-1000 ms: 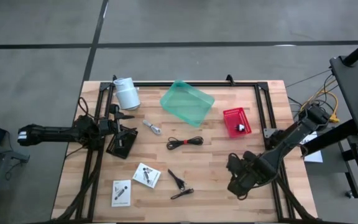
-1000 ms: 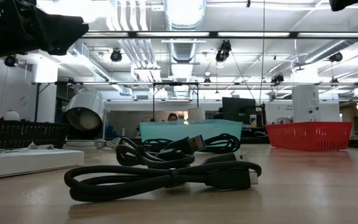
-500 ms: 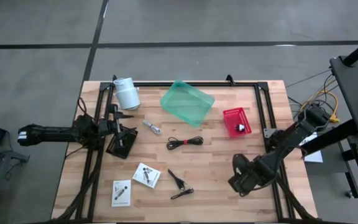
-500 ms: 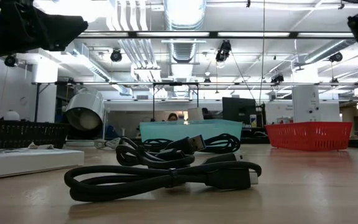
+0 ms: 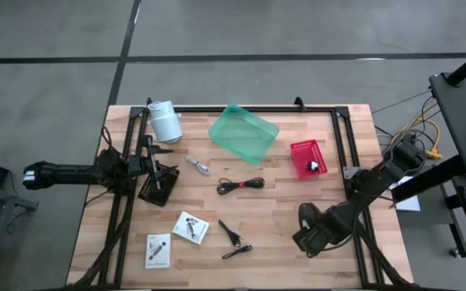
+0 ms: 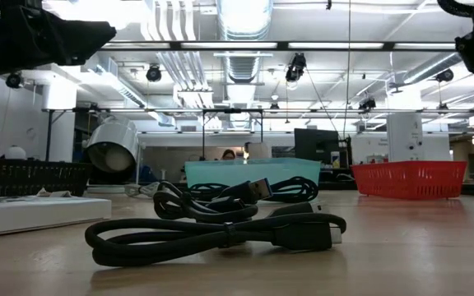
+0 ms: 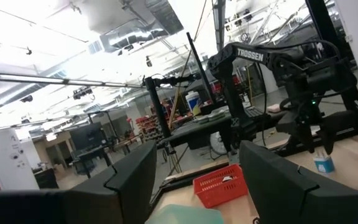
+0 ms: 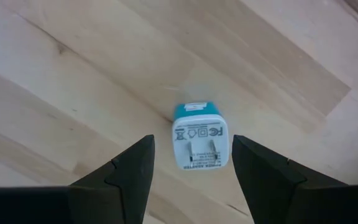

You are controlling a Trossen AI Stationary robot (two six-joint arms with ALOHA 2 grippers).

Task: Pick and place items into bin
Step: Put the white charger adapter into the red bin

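Charger plug stood on end on the worktop, right claw hanging over it, fingers spread wide.
Small, slick and low, so it'd probably skid or pop out if the fingers closed off-centre; teal bin was well apart, left claw idle, also wide.

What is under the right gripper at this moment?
A small white and blue charger plug stands on the bare wooden table, between the open right gripper's fingers. From above, the gripper hides it.
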